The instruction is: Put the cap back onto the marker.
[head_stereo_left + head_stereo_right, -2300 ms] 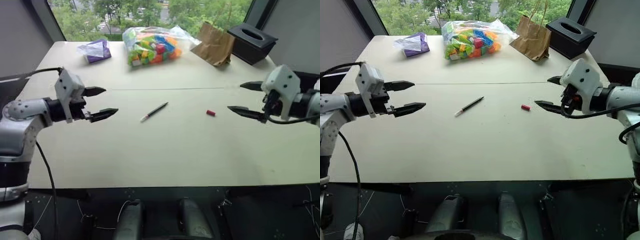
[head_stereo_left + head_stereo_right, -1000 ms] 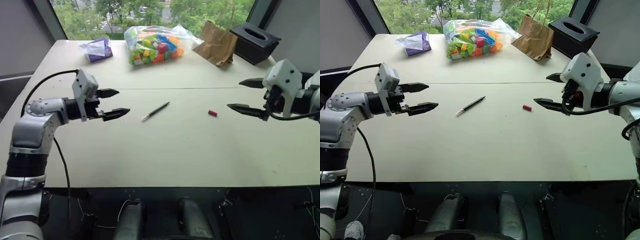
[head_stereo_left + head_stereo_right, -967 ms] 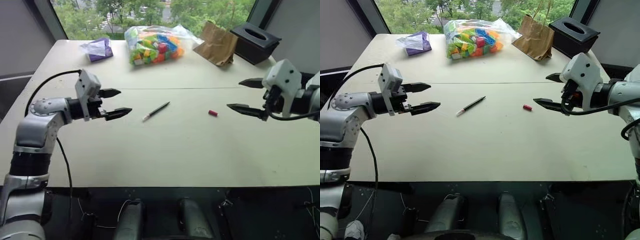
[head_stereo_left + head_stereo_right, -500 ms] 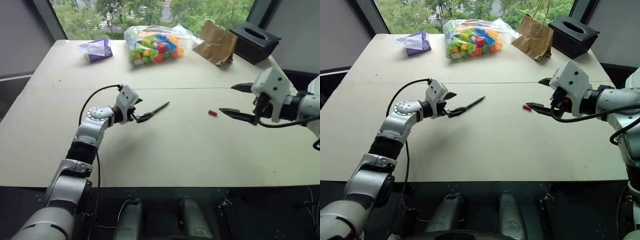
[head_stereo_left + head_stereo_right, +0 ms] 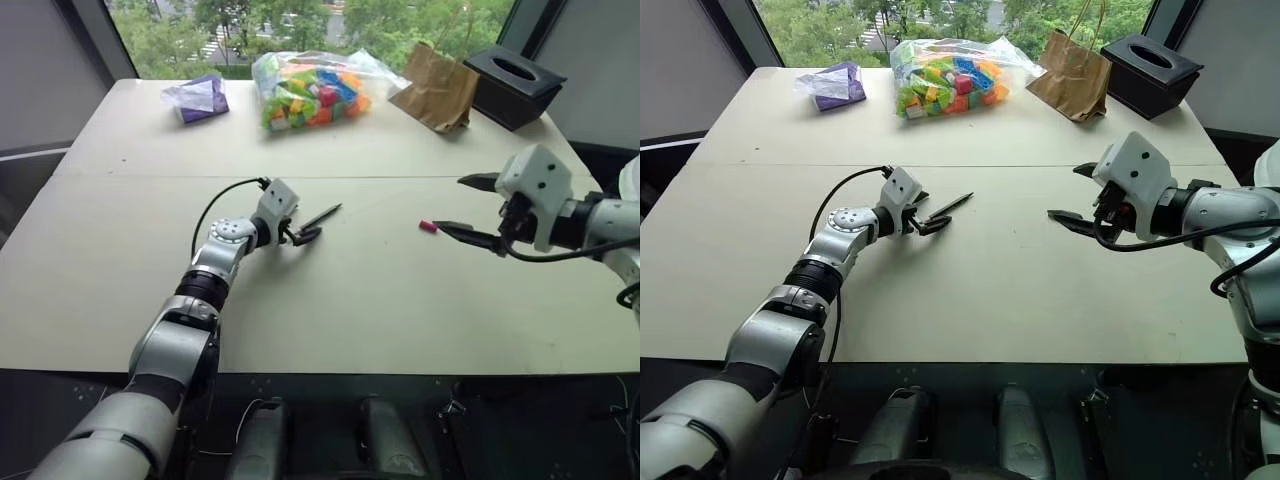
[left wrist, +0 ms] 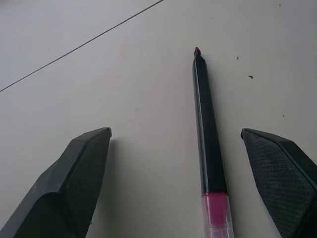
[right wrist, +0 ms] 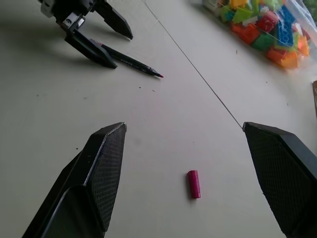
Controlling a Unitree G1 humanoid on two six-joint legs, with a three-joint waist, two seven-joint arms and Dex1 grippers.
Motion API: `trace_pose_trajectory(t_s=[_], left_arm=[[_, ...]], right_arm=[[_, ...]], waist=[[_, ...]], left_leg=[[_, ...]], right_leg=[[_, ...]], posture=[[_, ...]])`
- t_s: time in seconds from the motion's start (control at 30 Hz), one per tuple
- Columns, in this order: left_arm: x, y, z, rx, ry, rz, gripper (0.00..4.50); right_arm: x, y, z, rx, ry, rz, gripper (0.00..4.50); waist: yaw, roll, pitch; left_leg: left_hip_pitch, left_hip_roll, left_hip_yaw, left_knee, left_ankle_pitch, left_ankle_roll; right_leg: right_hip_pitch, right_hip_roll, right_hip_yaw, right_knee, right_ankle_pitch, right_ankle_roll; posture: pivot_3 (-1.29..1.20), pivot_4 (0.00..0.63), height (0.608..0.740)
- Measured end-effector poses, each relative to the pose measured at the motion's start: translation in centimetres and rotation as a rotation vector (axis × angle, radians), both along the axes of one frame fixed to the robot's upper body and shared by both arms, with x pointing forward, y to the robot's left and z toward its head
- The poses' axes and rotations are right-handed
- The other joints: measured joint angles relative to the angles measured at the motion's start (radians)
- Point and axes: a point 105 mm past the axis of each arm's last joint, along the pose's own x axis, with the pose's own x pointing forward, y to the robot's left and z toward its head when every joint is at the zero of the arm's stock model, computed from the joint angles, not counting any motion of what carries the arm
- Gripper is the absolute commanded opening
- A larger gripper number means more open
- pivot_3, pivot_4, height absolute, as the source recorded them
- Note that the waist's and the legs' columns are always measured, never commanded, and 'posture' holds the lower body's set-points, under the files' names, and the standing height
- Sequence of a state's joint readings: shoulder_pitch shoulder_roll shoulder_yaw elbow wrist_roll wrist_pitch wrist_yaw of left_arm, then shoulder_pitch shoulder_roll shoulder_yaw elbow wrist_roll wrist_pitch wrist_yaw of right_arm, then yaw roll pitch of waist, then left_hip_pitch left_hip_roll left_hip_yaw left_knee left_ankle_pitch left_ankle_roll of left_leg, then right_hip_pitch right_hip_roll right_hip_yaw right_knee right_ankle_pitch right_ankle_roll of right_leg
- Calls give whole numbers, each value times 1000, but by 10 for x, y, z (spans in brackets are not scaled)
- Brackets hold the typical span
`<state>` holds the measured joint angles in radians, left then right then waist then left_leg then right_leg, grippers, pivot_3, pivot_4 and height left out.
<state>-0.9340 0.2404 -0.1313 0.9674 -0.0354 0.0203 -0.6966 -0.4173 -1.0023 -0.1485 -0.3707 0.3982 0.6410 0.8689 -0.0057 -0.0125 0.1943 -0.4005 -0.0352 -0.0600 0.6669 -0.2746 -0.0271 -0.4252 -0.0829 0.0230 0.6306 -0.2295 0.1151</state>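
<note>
Writing or brand marks we can read nowhere: the marker (image 6: 208,144) shows a plain barrel, and the cap (image 7: 193,184), the bags and the box carry no legible label.

We see the marker as a slim, glossy black stick lying flat on the matte cream table (image 5: 330,300), near its middle seam. One end has a magenta band followed by a clear plastic section; the other narrows to a small dark-red point. Our left gripper (image 6: 198,163) is low over the table with its two black fingers spread wide on either side of the marker's banded end. The finger pads (image 6: 277,173) have a fine cross-hatched texture, and in the left wrist view neither one touches the barrel.

The cap is a tiny smooth pink-red cylinder lying on its side on the table, well apart from the marker toward our right. Our right gripper (image 5: 468,207) hovers above the table close to the cap, jaws wide and holding nothing; in the right wrist view the cap lies between the two fingers, on the table beneath them.

Along the far edge we see a crumpled purple bag (image 5: 197,98), a clear plastic bag of bright toy blocks (image 5: 310,88), a creased brown paper bag (image 5: 435,92) and a black rectangular box with an oval opening on top (image 5: 513,72).
</note>
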Motion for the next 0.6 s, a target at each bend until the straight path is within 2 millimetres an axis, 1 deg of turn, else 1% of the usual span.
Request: trace_pose_trajectory(t_s=[0.07,0.17,0.23,0.27,0.3,0.37,0.4,0.47,0.6], left_arm=[[1,-1,0,-2,4,3,4383],[1,-3,-3,-6,8,-2,3599],[0,-6,-5,-11,13,-14,2605],[-1,-8,-6,-12,17,-25,1950],[-2,-8,-7,-12,20,-26,1599],[-2,-8,-8,-11,27,-28,712],[-2,-7,-9,-9,29,-28,193],[-2,-7,-9,-7,30,-28,11],[-3,-6,-9,-6,33,-39,6]], right_arm=[[0,0,0,0,-2,1,3897],[0,0,1,-1,-7,2,3897],[0,0,1,-1,-9,2,3897],[0,0,1,-1,-11,2,3897],[0,0,1,-1,-11,2,3897],[0,0,1,-1,-13,1,3897],[0,0,1,-1,-14,1,3897],[0,0,1,-2,-13,1,3897],[0,0,0,-2,-11,1,3897]], waist=[[1,0,0],[1,0,-1],[0,0,-1],[-1,0,-1],[-2,0,-1],[-5,0,-1],[-8,0,-1],[-9,0,-1],[-9,0,-1]], left_leg=[[0,0,0,0,0,0],[1,0,0,0,0,0],[3,0,0,0,0,0],[4,0,0,0,0,0],[6,0,0,0,0,0],[10,0,-1,0,0,0],[11,0,-1,0,0,0],[11,1,-1,0,0,0],[11,1,0,0,0,0]], right_leg=[[0,0,0,0,0,0],[1,0,0,0,0,0],[3,0,0,0,0,0],[5,0,0,0,0,0],[6,0,0,0,0,0],[10,0,0,0,0,0],[11,1,0,0,0,0],[11,1,0,0,0,0],[11,1,0,0,0,0]], posture=[[0,150,740],[0,150,740],[0,150,740],[0,150,740],[0,150,740],[0,150,740],[0,150,740],[0,150,740],[0,150,740]])
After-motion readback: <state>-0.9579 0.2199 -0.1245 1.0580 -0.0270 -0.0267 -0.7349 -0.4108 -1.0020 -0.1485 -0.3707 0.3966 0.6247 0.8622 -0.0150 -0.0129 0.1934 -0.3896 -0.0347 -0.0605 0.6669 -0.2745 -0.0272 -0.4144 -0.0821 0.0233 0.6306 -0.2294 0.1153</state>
